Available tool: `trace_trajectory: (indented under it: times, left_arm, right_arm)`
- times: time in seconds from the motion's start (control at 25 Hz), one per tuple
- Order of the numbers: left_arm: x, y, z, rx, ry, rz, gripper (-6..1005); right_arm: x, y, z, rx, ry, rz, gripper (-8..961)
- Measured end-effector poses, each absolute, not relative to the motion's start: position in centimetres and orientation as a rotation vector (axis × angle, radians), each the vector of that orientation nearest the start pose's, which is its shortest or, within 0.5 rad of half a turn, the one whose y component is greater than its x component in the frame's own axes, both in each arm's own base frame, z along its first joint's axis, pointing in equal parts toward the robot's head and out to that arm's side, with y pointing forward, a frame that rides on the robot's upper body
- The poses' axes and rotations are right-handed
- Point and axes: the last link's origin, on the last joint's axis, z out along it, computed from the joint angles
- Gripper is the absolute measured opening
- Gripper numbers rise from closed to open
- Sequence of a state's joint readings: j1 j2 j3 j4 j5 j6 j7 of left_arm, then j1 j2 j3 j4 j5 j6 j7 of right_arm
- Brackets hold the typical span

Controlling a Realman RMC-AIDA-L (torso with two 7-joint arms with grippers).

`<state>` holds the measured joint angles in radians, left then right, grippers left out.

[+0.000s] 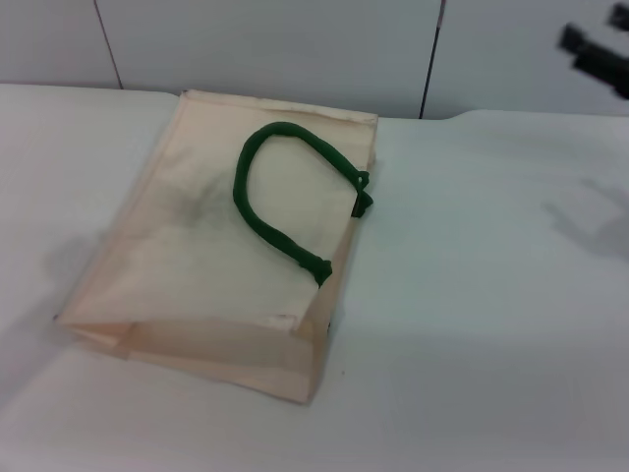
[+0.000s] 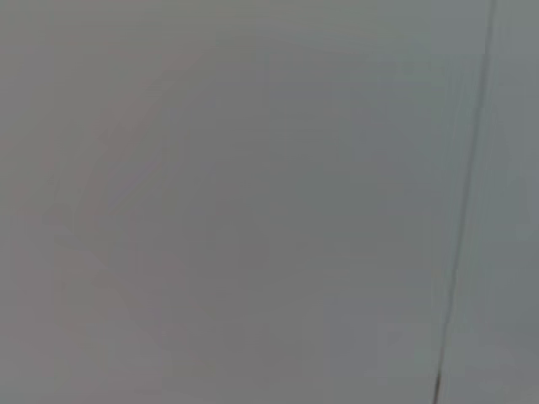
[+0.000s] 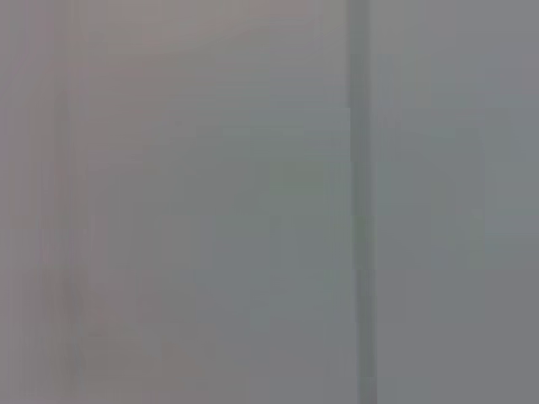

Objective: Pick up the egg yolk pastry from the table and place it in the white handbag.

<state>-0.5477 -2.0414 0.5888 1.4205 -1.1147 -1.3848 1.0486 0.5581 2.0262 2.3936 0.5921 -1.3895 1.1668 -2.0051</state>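
The white handbag (image 1: 221,246) lies flat on the white table (image 1: 472,324), left of centre in the head view. It is pale cream-peach, and its dark green rope handle (image 1: 270,192) loops over its upper face. The egg yolk pastry is not in view in any frame. A faint darker patch shows through the bag's fabric near its middle; I cannot tell what it is. My right gripper (image 1: 598,54) is a dark blurred shape at the far upper right, raised well away from the bag. My left gripper is out of view. Both wrist views show only blank grey wall.
A pale panelled wall (image 1: 295,39) with dark vertical seams runs behind the table. The right gripper's shadow falls on the table at the right. A thin dark seam (image 2: 463,210) crosses the left wrist view, and a broad grey seam (image 3: 360,202) crosses the right wrist view.
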Motion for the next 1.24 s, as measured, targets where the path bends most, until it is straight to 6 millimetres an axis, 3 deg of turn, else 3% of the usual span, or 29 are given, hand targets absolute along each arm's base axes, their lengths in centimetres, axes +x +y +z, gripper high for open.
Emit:
trace_trajectory:
  times: [0.24,0.6,1.24]
  left_arm:
    - [-21.4,39.8,16.7,-2.111,-0.664,-0.711,585]
    - [-22.7,40.9,14.3,-2.110,-0.611,-0.758,585]
    - [-21.9,41.1,13.4,-2.175,-0.569,-0.738,585]
  right_arm:
    - [26.9,40.1,6.7,-1.997,0.449,0.911,835]
    - [26.9,40.8,4.9,-2.017,0.476,0.864,835]
    - [26.9,40.8,4.8,-2.015,0.487,0.866,835]
